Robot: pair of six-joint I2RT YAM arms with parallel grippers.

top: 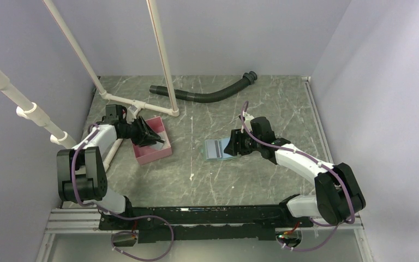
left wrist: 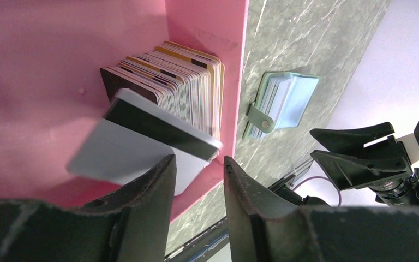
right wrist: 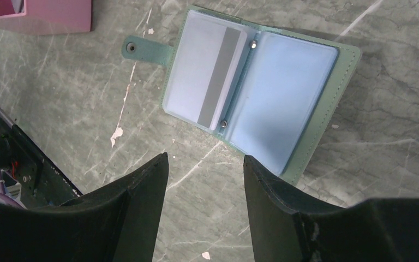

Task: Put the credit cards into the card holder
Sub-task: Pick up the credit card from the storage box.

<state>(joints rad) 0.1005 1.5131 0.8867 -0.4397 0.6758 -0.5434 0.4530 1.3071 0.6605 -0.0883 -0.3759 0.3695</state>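
A stack of credit cards point(left wrist: 180, 87) stands on edge against the wall of a pink box point(left wrist: 207, 22). One grey card point(left wrist: 136, 142) with a black stripe leans out of the stack, its lower corner between my left gripper's point(left wrist: 199, 164) fingers, which stand apart. In the top view the left gripper point(top: 151, 134) reaches into the pink box point(top: 153, 154). The light-blue card holder point(right wrist: 283, 98) lies open on the table with a striped card point(right wrist: 207, 76) in its left sleeve. My right gripper point(right wrist: 206, 158) hovers open just beside it, holding nothing.
A black corrugated hose point(top: 207, 94) lies at the back of the table. White pipes point(top: 142, 103) stand and lie behind and left of the pink box. Pale lavender walls close in both sides. The arms' mounting rail point(top: 207, 215) runs along the near edge.
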